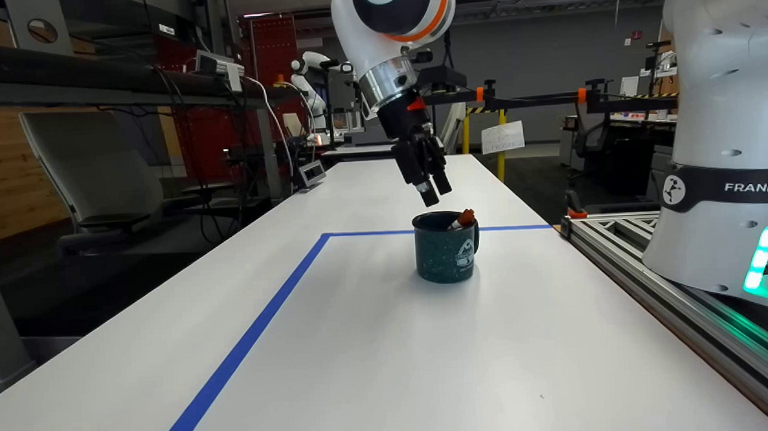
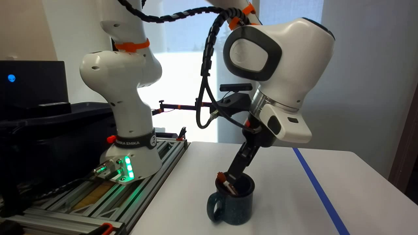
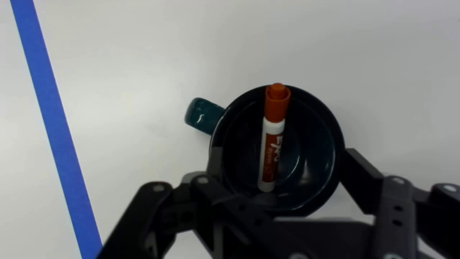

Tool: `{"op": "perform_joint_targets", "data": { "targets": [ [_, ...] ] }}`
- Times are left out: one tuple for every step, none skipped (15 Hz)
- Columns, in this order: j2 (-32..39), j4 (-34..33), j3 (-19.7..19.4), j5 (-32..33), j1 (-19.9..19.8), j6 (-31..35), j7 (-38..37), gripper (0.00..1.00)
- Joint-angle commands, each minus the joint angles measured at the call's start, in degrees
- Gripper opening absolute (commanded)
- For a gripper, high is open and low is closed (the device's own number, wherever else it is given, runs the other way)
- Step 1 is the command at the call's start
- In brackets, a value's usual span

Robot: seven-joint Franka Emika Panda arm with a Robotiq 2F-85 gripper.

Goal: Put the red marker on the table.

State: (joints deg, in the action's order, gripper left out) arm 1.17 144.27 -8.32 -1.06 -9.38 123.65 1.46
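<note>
The red marker (image 3: 272,144), with an orange-red cap and a white barrel, leans inside the dark teal mug (image 3: 320,162), cap up at the rim. Its cap shows above the rim in both exterior views (image 1: 466,218) (image 2: 222,177). The mug stands upright on the white table (image 1: 397,364), which also shows in an exterior view (image 2: 277,209). My gripper (image 3: 284,162) is open and empty, tilted over the mug. In an exterior view its fingertips (image 1: 438,195) are above the rim. In an exterior view the fingertips (image 2: 232,179) overlap the mug's opening.
Blue tape (image 1: 253,338) lines run along and across the table. The mug handle (image 3: 203,116) sticks out on the robot base side. The robot's base (image 1: 735,239) stands on a metal frame (image 2: 137,202) beside the table. A small grey device (image 1: 311,173) sits at the table's far edge.
</note>
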Motion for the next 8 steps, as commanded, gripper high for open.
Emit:
{"op": "perform_joint_targets", "data": {
  "targets": [
    [0.57, 0.25, -0.28, -1.84, -0.05, 0.89, 4.58, 0.58],
    [0.69, 0.28, -0.28, -2.35, -0.09, 1.00, 5.62, 0.51],
    [0.74, 0.34, -0.27, -2.65, -0.12, 1.12, 6.49, 0.53],
    [0.81, 0.31, -0.27, -2.84, -0.13, 1.03, 7.40, 0.51],
    [0.81, 0.44, -0.26, -3.17, -0.15, 1.21, 8.43, 0.53],
    [0.88, 0.47, -0.26, -3.48, -0.17, 1.27, 9.20, 0.53],
    [1.15, 0.44, -0.28, -3.62, -0.20, 1.41, 9.94, 0.53],
    [1.44, 0.41, -0.29, -3.74, -0.23, 1.47, 10.62, 0.53]
  ]
}}
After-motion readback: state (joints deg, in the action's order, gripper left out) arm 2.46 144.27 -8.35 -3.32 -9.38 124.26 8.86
